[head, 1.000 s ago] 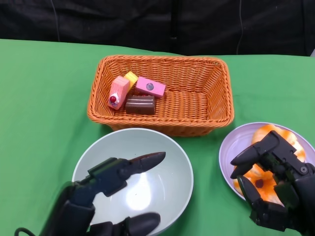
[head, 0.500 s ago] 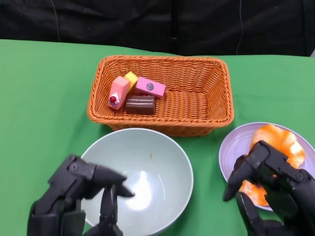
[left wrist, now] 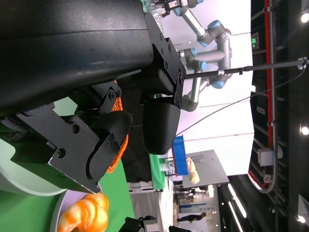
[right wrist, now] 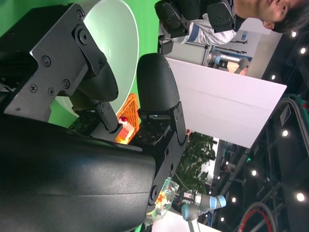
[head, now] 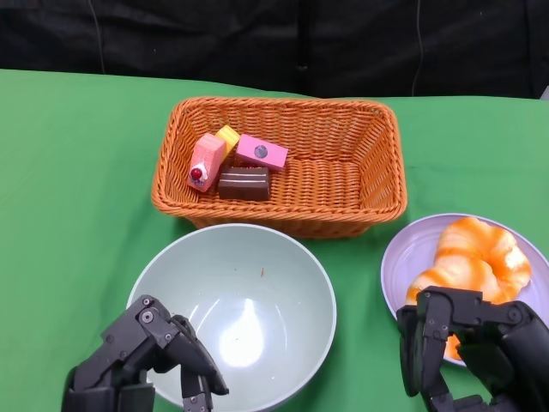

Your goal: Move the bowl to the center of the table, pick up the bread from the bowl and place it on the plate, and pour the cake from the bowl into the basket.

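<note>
The pale green bowl [head: 257,292] stands empty in the middle near me. Behind it the orange wicker basket [head: 343,180] holds several cake pieces: a pink wedge [head: 206,160], a yellow cube [head: 228,136], a pink block [head: 262,152] and a chocolate slab [head: 244,183]. An orange-glazed bread [head: 476,262] lies on the lilac plate [head: 403,249] at the right. My left hand [head: 141,365] sits low at the bowl's near-left rim, fingers curled, holding nothing. At the plate's near edge my right hand [head: 472,352] also has its fingers curled and holds nothing.
Green cloth [head: 77,172] covers the table, with a dark backdrop behind the far edge. The right wrist view shows the bowl [right wrist: 120,38] and a strip of basket [right wrist: 128,113]; the left wrist view shows the bread [left wrist: 84,217].
Both hands have drawn back toward the near edge and curled their fingers. The left hand has shifted toward the bowl's near-left rim; the right hand has uncovered the bread.
</note>
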### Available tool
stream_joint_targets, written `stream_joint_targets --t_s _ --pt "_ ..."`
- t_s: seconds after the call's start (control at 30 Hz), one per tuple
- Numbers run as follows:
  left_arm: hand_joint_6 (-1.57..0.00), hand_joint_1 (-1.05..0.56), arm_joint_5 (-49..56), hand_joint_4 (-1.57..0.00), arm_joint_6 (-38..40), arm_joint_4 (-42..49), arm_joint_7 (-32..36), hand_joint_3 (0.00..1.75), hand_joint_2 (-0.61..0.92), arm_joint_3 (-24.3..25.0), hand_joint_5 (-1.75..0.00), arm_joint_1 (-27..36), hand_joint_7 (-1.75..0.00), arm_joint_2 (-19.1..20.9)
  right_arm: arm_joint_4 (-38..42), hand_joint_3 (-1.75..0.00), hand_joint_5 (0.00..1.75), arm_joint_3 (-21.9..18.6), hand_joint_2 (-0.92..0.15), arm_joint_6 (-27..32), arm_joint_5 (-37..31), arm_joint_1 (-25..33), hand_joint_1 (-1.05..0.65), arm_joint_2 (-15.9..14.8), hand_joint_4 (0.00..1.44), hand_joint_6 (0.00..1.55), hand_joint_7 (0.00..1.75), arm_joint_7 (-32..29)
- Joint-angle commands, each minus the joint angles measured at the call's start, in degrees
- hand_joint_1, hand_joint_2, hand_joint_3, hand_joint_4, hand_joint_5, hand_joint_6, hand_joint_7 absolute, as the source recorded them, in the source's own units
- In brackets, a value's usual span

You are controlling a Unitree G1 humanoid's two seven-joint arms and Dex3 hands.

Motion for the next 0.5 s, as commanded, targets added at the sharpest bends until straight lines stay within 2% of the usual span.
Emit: stream_joint_targets --t_s 0.03,0.5 --pt "-0.76 0.07 -1.4 -0.95 -0.2 0.3 -0.8 1.62 0.32 0.7 -1.75 -0.4 -1.72 0.8 1.2 -1.75 1.75 0.5 -0.25 -1.2 -1.2 -0.6 0.2 -0.1 1.07 0.89 1.73 -0.1" --pt "-0.76 0.12 -1.9 -0.88 2.8 -0.8 -1.9 1.58 0.36 1.7 -1.75 -0.6 -1.67 1.9 3.9 -1.75 1.75 0.5 -0.22 -3.2 -2.5 -2.2 0.17 -0.4 1.04 0.89 1.71 -0.3"
